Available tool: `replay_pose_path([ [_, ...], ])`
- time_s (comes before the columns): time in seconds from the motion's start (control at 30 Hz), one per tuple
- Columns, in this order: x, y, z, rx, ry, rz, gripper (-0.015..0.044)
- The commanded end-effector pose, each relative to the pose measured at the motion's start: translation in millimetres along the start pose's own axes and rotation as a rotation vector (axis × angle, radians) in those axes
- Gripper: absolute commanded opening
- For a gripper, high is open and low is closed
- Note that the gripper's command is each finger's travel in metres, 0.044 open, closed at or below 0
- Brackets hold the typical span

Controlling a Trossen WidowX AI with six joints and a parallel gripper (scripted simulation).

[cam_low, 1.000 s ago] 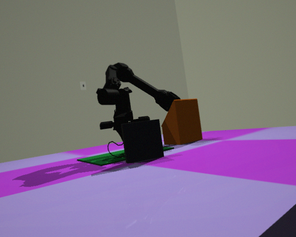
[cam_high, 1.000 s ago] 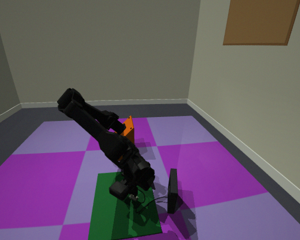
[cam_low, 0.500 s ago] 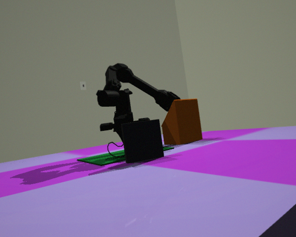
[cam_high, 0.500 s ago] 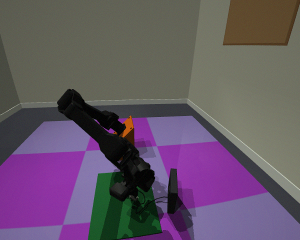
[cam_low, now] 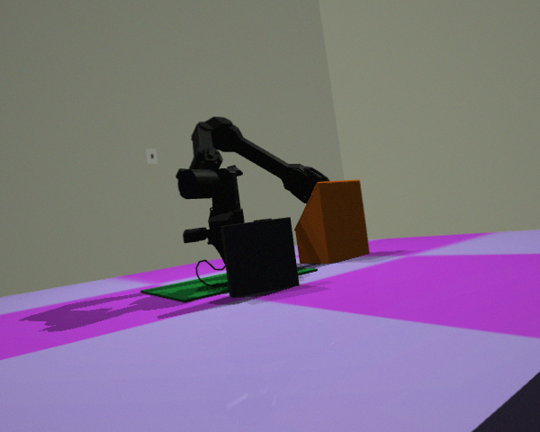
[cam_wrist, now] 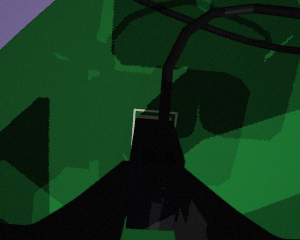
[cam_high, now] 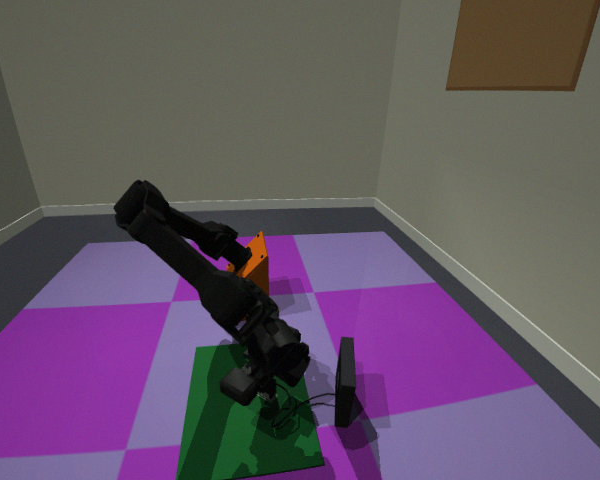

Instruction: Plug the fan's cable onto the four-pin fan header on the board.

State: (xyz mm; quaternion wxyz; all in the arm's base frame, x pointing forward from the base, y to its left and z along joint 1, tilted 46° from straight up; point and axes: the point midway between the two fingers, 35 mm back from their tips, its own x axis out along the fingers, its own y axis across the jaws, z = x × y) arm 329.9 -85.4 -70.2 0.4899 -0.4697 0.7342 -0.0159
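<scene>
The green board [cam_high: 199, 428] [cam_low: 181, 293] [cam_wrist: 75, 90] lies flat under the arm. My gripper [cam_high: 265, 386] [cam_wrist: 151, 171] is shut on the fan cable's dark plug [cam_wrist: 154, 137], low over the board. In the wrist view the plug covers most of the header, whose thin pale outline [cam_wrist: 155, 111] shows around the plug's far end. The pins are hidden, and how deep the plug sits cannot be told. The black cable [cam_high: 316, 398] [cam_low: 196, 270] [cam_wrist: 167, 90] loops from the plug to the fan [cam_high: 344, 382] [cam_low: 261, 257]. In the exterior view the fan hides the fingertips.
The black square fan stands upright close beside the board's right edge in the top view. An orange wedge-shaped block [cam_high: 259, 273] [cam_low: 345, 223] stands behind the board, at the arm's base. The cable's loop hangs beside the fingers, over the board. Dark shadows cross the board.
</scene>
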Motion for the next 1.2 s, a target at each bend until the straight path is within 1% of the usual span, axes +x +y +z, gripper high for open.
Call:
replay_pose_path([
  [0.0,0.0,0.0,0.0,0.000,0.000,0.000,0.0026],
  [0.3,0.0,0.0,0.0,0.000,0.000,0.000,0.0260],
  [0.4,-3.0,-0.1,0.3,0.000,0.000,0.000,0.0260],
  [0.53,-52.0,0.3,0.9,-0.001,0.001,0.002,0.0260],
  [0.73,-55.4,0.2,-1.3,-0.001,0.001,0.002,0.0260],
  [0.8,-56.7,-1.4,-17.2,-0.002,0.001,0.002,0.0260],
  [1.07,-55.5,9.6,-111.6,-0.005,0.006,0.002,0.0260],
  [1.17,-54.7,12.0,-118.9,-0.005,0.006,0.002,0.0260],
])
